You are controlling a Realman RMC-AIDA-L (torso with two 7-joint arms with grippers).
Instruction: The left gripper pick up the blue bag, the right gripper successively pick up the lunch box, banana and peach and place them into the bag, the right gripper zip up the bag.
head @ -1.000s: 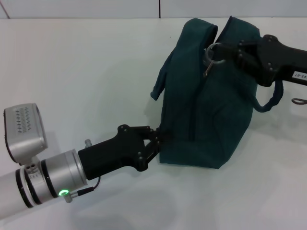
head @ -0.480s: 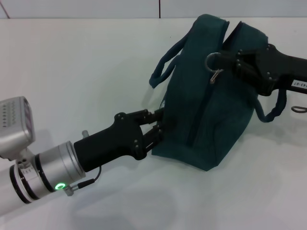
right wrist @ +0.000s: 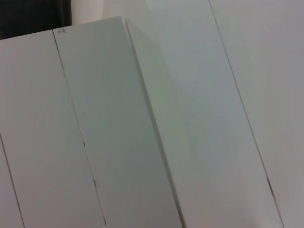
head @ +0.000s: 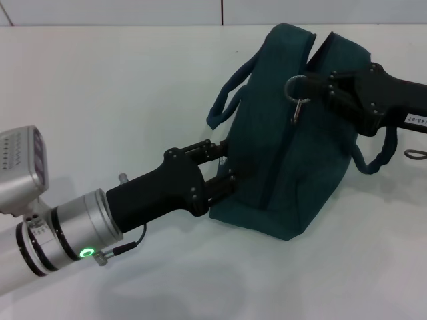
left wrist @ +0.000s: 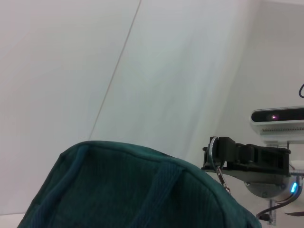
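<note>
The right end effector [head: 319, 85] is clenched on the zipper ring [head: 295, 87] at two o'clock, zipping the blue bag [head: 287, 147] at the table's [head: 100, 100] centre, while the left end effector [head: 227, 167] at seven o'clock lets go of its lower edge; food unseen, closing apparently unfinished.
</note>
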